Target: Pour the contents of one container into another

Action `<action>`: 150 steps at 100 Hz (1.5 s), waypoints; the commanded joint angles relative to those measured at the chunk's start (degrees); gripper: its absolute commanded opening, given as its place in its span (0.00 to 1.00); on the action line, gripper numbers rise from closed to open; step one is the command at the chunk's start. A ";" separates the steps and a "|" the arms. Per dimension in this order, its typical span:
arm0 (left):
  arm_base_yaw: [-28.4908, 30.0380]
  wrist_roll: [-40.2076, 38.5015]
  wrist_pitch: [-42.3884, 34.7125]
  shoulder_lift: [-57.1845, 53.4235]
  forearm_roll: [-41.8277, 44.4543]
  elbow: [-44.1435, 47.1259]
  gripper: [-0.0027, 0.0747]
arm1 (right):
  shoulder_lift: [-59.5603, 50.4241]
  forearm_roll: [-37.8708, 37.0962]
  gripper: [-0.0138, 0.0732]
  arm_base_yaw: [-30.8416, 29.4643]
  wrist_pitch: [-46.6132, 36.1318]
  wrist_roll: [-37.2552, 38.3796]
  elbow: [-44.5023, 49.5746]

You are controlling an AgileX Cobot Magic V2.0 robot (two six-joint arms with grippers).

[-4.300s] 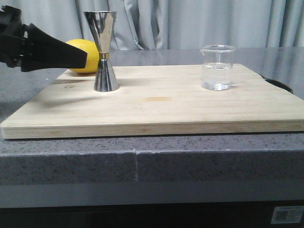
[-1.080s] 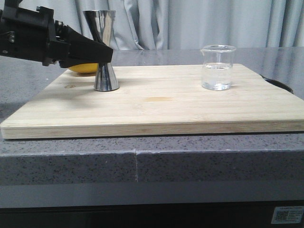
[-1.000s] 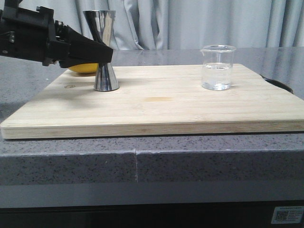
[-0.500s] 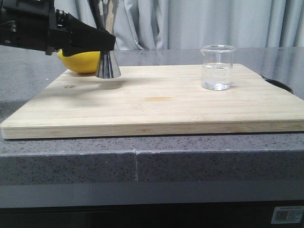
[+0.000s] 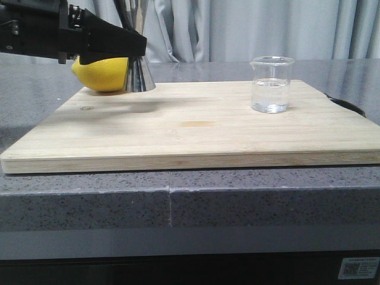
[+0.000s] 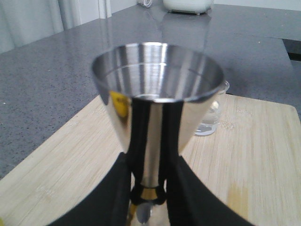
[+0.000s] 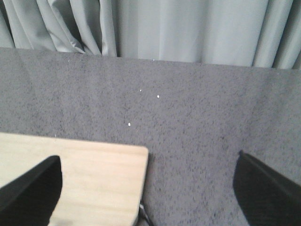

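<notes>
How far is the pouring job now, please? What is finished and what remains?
Done: the left hand has closed on the jigger at its waist and holds it above the wooden board. In hand: carrying the jigger. Left: the beaker stands on the board with its clear liquid inside, nothing poured. The right hand is open, holding nothing.

1. I see the jigger as polished steel, mirror-bright, with a thin gold band at its waist.
2. The beaker looks like smooth clear glass.
3. The board is pale wood, matt, with fine straight grain.
4. My table reads as grey speckled stone, faintly glossy.
5. The left tool has matt black fingers.
6. The lemon skin looks waxy yellow.
7. The curtain is soft grey cloth.
</notes>
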 commanded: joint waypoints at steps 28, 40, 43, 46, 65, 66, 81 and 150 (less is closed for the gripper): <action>-0.47 -0.14 4.63 -2.34 -4.32 -1.69 0.11 | -2.89 -0.59 0.93 4.92 -6.92 1.29 6.54; -0.47 -0.14 4.63 -2.34 -4.67 -1.69 0.11 | -3.95 -0.59 0.93 7.91 -6.62 1.29 7.57; -0.47 -0.14 4.63 -2.34 -4.67 -1.69 0.11 | -4.10 -0.59 0.93 8.72 -6.52 1.29 7.84; -0.47 -0.14 4.63 -2.34 -4.67 -1.69 0.11 | -4.21 -0.59 0.93 9.28 -6.39 1.29 7.91; -0.47 -0.14 4.63 -2.34 -4.67 -1.69 0.11 | -4.59 -1.16 0.93 11.21 -4.87 1.29 8.09; -0.47 -0.14 4.63 -2.34 -4.67 -1.69 0.11 | -4.59 -1.16 0.93 11.40 -4.62 1.29 8.09; -0.47 -0.14 4.63 -2.34 -4.67 -1.89 0.11 | -4.59 -1.86 0.93 13.01 -5.56 1.29 9.49; -0.47 -0.89 4.51 -2.34 -4.47 -3.97 0.11 | 7.76 -1.86 0.93 14.48 -29.69 1.29 14.82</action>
